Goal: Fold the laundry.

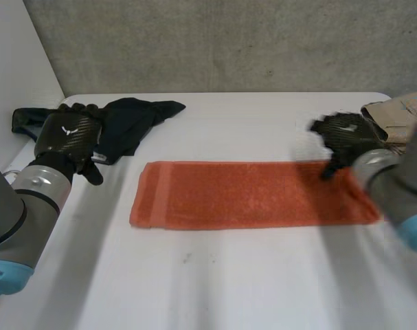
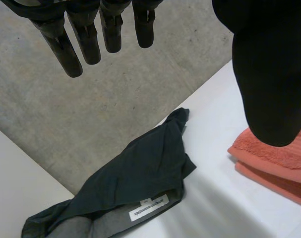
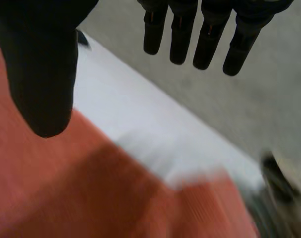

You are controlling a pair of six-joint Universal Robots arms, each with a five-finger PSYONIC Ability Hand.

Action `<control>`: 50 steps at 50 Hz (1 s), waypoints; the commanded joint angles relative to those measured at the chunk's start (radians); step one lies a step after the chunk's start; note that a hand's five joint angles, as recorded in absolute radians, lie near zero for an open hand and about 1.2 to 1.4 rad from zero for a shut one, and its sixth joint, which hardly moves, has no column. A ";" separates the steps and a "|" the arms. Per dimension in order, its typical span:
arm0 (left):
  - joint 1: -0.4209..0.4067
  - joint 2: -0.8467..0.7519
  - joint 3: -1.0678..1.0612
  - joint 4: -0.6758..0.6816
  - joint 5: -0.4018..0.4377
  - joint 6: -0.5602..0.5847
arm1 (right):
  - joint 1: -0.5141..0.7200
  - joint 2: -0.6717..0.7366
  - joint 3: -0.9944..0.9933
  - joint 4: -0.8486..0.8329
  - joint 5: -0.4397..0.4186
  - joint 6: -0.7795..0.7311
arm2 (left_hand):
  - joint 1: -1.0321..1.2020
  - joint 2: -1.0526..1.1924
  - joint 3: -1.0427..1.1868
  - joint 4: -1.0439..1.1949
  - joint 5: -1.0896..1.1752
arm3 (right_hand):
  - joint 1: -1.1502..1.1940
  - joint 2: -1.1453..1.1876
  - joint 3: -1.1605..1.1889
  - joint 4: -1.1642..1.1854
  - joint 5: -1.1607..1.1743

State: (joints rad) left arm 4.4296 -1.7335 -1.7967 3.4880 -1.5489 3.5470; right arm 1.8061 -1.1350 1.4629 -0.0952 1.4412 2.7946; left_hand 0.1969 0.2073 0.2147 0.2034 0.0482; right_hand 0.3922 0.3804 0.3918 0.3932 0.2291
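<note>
An orange towel, folded into a long strip, lies flat across the middle of the white table. My right hand hovers over the towel's right end with straight fingers and nothing in them; the orange towel lies below its thumb. My left hand stays at the table's left side, open and empty, its fingers straight. Off that hand's thumb shows the towel's left end.
A dark garment with a white label lies crumpled at the back left, beyond my left hand; the dark garment reaches the table's edge. A beige cloth sits at the back right. A grey wall runs behind the table.
</note>
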 commanded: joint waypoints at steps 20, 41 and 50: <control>-0.033 -0.032 -0.006 0.022 0.001 -0.023 | -0.163 0.251 -0.142 -0.066 -0.052 -0.243 | -0.022 -0.033 -0.040 -0.029 -0.048 | 1.004 1.016 1.004 1.003 0.993; -0.015 0.034 -0.042 0.013 0.001 -0.025 | 0.381 0.245 -0.245 -0.247 -0.321 -0.440 | -0.022 -0.033 -0.040 -0.029 -0.048 | 1.004 1.016 1.004 1.003 0.993; 0.020 0.049 -0.081 0.014 0.003 -0.023 | 0.561 0.455 -0.305 -0.270 -0.394 -0.471 | -0.022 -0.033 -0.040 -0.029 -0.048 | 1.004 1.016 1.004 1.003 0.993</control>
State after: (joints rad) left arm 4.4295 -1.6884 -1.8552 3.5002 -1.5472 3.5225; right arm 2.2672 -0.8126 1.2024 -0.3582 1.0687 2.3465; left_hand 0.1969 0.2073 0.2147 0.2034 0.0482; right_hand 1.1285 1.1765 1.1855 1.1971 0.9627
